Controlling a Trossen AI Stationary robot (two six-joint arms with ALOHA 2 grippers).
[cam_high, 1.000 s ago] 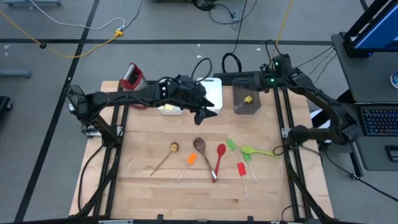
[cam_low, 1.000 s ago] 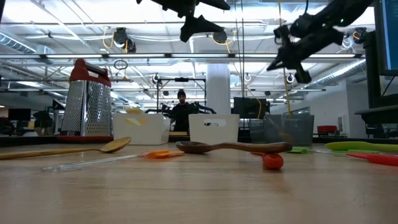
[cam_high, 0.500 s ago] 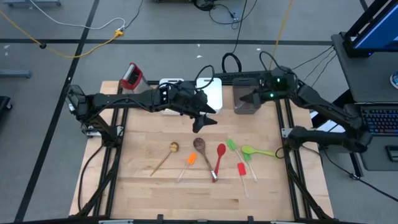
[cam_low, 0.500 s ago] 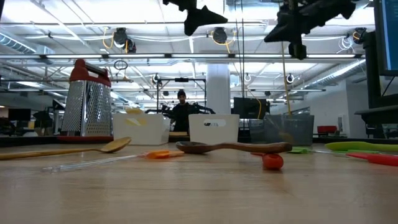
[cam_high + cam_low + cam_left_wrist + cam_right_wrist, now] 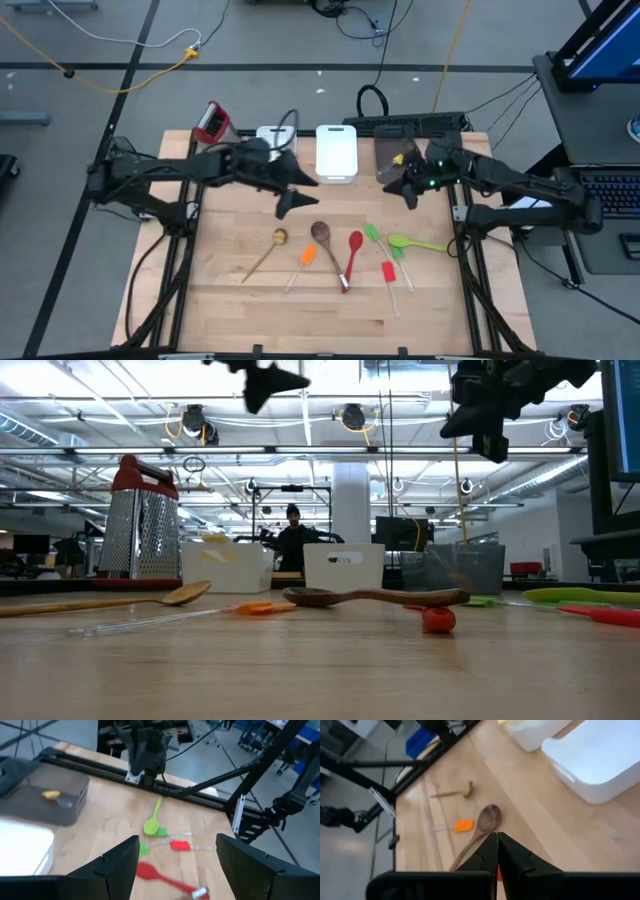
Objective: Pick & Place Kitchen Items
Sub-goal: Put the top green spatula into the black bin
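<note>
On the wooden tabletop (image 5: pixel 230 290), nearest its front edge, lie the red mini spatula (image 5: pixel 388 271), orange mini spatula (image 5: pixel 306 256) and red spoon (image 5: pixel 354 244). Just behind them rest the pale wooden spoon (image 5: pixel 279 238), dark wooden spoon (image 5: pixel 321 234) and lime-green spoon (image 5: pixel 403 241). Farther back, in the air, the left tool (image 5: pixel 290 200) has its fingers apart and empty; the right tool (image 5: pixel 408 192) is pressed together, holding nothing. A yellow utensil (image 5: pixel 399 158) lies in the grey bin (image 5: pixel 385 172) at the back.
</note>
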